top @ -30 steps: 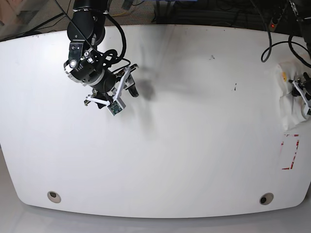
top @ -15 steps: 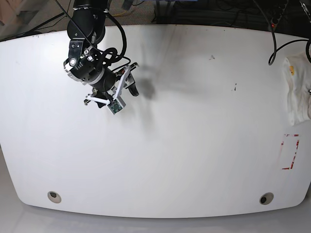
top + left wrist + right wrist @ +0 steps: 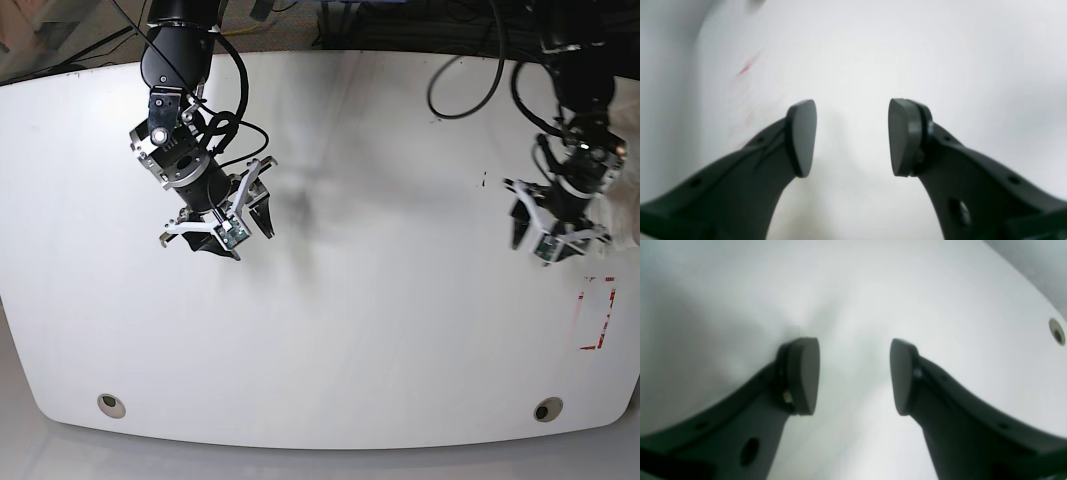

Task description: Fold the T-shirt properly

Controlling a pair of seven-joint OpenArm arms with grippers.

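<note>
I can make out only part of the white T-shirt; it shows at the table's right edge, behind my left gripper. My right gripper (image 3: 229, 232) hangs over the left part of the white table (image 3: 380, 330), fingers pointing down. In the right wrist view the right gripper (image 3: 855, 376) stands open over bare tabletop with nothing between its pads. My left gripper (image 3: 552, 235) hovers over the table's right side. Seen from the left wrist, the left gripper (image 3: 851, 136) is open too, and only white surface lies between its fingers.
A red tape rectangle (image 3: 598, 312) marks the table near its right edge, just below the left arm; a red streak (image 3: 744, 69) shows in the left wrist view. Two round holes (image 3: 110, 405) (image 3: 547, 409) sit near the front edge. Black cables (image 3: 470, 70) trail at the back.
The left arm has swung in from the right edge to over the table. The white cloth seen at that edge earlier is now partly hidden behind the left arm. The right gripper has moved slightly toward the front.
</note>
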